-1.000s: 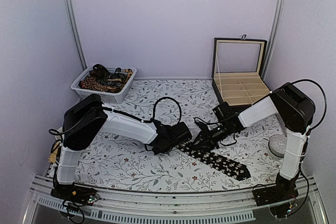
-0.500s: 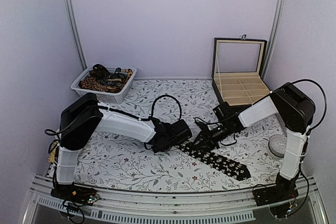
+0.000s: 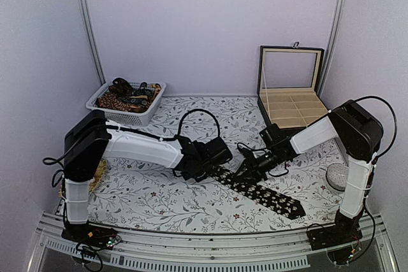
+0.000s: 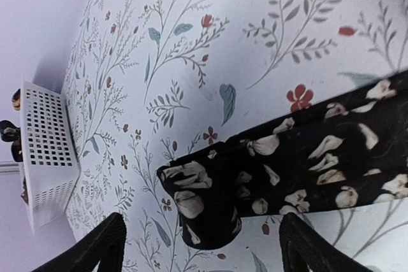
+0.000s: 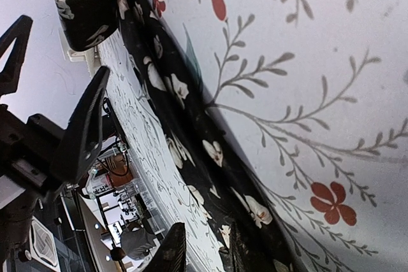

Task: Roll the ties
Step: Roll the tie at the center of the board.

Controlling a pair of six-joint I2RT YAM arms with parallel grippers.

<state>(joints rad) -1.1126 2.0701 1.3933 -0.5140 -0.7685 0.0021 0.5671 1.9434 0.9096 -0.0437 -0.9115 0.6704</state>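
Since the left gripper (image 3: 215,169) stands released, its fingers spread wide either side of the small roll (image 4: 204,211) begun at the narrow end of the black tie (image 3: 261,190), we judge the step in hand to be a regrip. We should close squarely across the coil's width, then turn it along the strip without letting it splay. The right gripper (image 3: 247,171) appears clamped on the tie further along, though the view is too tight for certainty; it should hold the strip taut and straight. The tie lies diagonally on the flowered tablecloth (image 3: 159,202), mid-table. Behind, a white basket (image 3: 127,109) of ties stands left, an open compartment box (image 3: 290,103) right, with lilac walls around.
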